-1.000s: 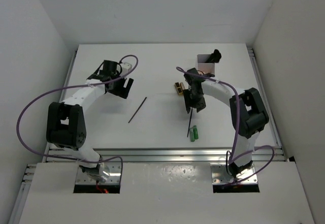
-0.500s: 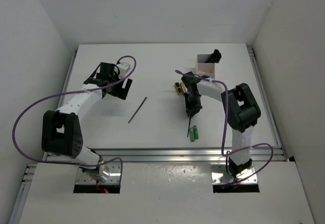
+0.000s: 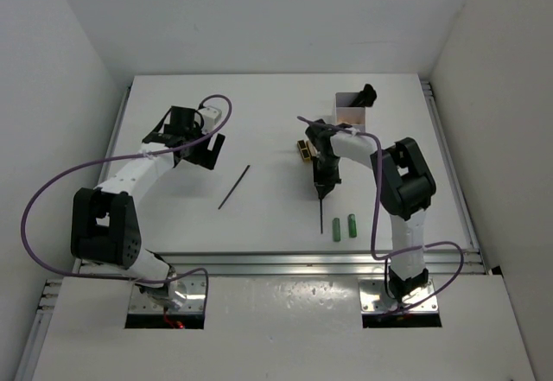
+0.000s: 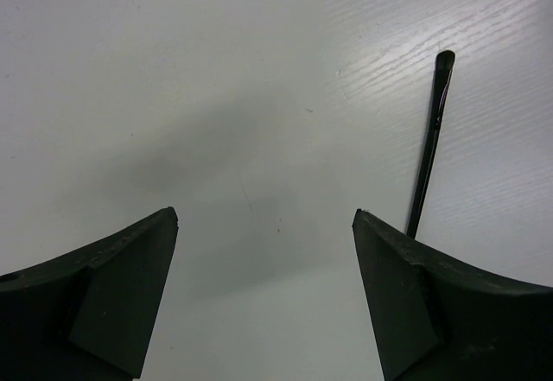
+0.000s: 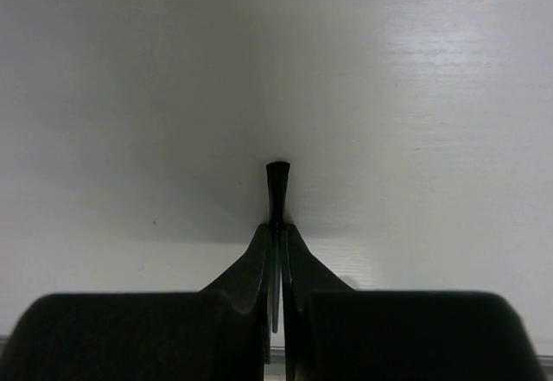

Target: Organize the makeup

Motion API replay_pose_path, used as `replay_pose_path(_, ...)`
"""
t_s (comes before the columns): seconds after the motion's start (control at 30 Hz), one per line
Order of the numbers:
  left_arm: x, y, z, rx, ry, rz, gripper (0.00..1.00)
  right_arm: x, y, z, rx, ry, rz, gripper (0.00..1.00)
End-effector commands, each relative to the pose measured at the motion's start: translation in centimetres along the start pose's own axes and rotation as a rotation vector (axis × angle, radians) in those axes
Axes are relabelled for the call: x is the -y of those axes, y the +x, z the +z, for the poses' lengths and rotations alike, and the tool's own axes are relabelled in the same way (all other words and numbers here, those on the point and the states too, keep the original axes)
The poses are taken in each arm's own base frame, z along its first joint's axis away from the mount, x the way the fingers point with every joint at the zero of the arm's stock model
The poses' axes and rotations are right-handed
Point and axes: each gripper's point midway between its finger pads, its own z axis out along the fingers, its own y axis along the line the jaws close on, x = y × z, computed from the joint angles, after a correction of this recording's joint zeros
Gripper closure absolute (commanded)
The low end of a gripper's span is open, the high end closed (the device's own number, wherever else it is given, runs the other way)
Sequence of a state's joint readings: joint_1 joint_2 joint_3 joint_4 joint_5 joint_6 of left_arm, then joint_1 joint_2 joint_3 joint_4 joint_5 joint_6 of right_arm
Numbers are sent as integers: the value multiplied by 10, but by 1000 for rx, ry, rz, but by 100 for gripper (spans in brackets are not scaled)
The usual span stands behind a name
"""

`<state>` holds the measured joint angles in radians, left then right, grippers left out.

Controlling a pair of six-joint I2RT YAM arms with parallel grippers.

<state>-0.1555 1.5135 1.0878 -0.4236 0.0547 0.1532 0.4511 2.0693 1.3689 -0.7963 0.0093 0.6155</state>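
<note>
Right end effector (image 5: pixel 276 234): pinching closed on thin black stick (image 5: pixel 277 182). Left end effector (image 4: pixel 263 219): hanging wide open over desk (image 4: pixel 173 70), gripping nothing.

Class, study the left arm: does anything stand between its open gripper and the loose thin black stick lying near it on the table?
Nothing visible does. The left gripper hangs open above the table, and the thin black stick lies just ahead, off to one side, with only tabletop between them.

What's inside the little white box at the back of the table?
A black brush sticks up out of the white box at its far right corner. The wall hides the brush's lower end, and anything lying deeper inside cannot be made out.
</note>
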Motion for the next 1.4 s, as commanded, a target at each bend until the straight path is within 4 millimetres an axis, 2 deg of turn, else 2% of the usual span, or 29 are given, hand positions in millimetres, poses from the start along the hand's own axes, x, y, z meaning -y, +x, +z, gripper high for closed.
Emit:
replay_pose_path(0.0, -6, -9, -9, 45, -28, -1, 11, -40, -43, 14, 172, -167, 54, 100)
replay_pose_path(0.07, -6, -7, -6, 36, -26, -2, 11, -54, -53, 11, 235, -257, 41, 100)
replay_pose_path(0.17, -6, -7, -6, 36, -26, -2, 11, -68, -66, -16, 345, -349, -31, 100)
replay_pose_path(0.2, -5, -5, -4, 27, -24, -2, 11, -73, -77, -43, 430, -392, -71, 100)
replay_pose_path(0.23, -5, -5, -4, 27, -24, -2, 11, -74, -82, -55, 473, -402, -108, 100)
replay_pose_path(0.27, -5, -5, -4, 27, -24, -2, 11, -78, -96, -81, 572, -435, -128, 100)
replay_pose_path(0.3, -5, -5, -4, 27, -24, -2, 11, -76, -103, -95, 626, -441, -142, 100)
replay_pose_path(0.33, -5, -5, -4, 27, -24, -2, 11, -71, -112, -118, 708, -433, -183, 100)
replay_pose_path(0.37, -5, -3, -1, 18, -22, -2, 11, -55, -138, -151, 852, -401, -149, 100)
replay_pose_path(0.4, -5, -3, -1, 18, -22, -2, 11, -47, -148, -168, 919, -374, -166, 100)
replay_pose_path(0.43, -4, -3, -1, 20, -13, -2, 11, -42, -172, -204, 1041, -372, -139, 100)
replay_pose_path(0.47, -3, -1, 2, 10, -10, -3, 11, -13, -192, -217, 1096, -323, -86, 100)
replay_pose_path(0.5, -3, -1, 2, 10, -10, -3, 11, -4, -204, -213, 1110, -292, -87, 100)
replay_pose_path(0.53, -1, 1, 5, 3, 1, -3, 11, 18, -231, -246, 1221, -260, -66, 100)
replay_pose_path(0.57, -1, 1, 5, 3, 1, -3, 11, 24, -245, -259, 1297, -233, -56, 100)
replay_pose_path(0.6, -1, 3, 7, -6, 3, -4, 11, 35, -262, -257, 1327, -193, -64, 100)
replay_pose_path(0.63, 0, 6, 10, -15, 5, -5, 11, 47, -279, -276, 1431, -175, -33, 100)
replay_pose_path(0.67, 0, 6, 10, -15, 5, -5, 11, 51, -288, -283, 1461, -168, -26, 100)
replay_pose_path(0.7, 0, 8, 13, -25, 8, -5, 11, 56, -302, -263, 1456, -154, -22, 100)
replay_pose_path(0.73, 0, 12, 16, -38, 11, 3, 11, 62, -312, -273, 1505, -148, -17, 100)
replay_pose_path(0.93, 2, 20, 24, -86, 23, 0, 11, 88, -349, -249, 1539, -85, 3, 100)
replay_pose_path(1.03, 2, 22, 30, -99, 26, 0, 11, 91, -342, -235, 1494, -88, 10, 100)
replay_pose_path(1.1, -3, 25, 32, -111, 14, -8, 11, 95, -326, -207, 1443, -81, 16, 100)
replay_pose_path(1.17, -3, 25, 32, -112, 14, 1, 11, 96, -318, -221, 1472, -80, 14, 100)
replay_pose_path(1.2, -3, 25, 32, -112, 14, 1, 11, 93, -310, -207, 1411, -82, -8, 97)
replay_pose_path(1.23, -3, 25, 32, -112, 14, 1, 11, 92, -307, -202, 1372, -90, -32, 79)
replay_pose_path(1.27, -3, 25, 32, -112, 14, 1, 11, 89, -306, -217, 1370, -89, -64, 18)
replay_pose_path(1.3, -3, 25, 32, -112, 14, 1, 11, 88, -284, -198, 1219, -91, -98, 0)
replay_pose_path(1.37, -5, 22, 31, -101, 18, -6, 11, 91, -265, -204, 1162, -65, -108, 0)
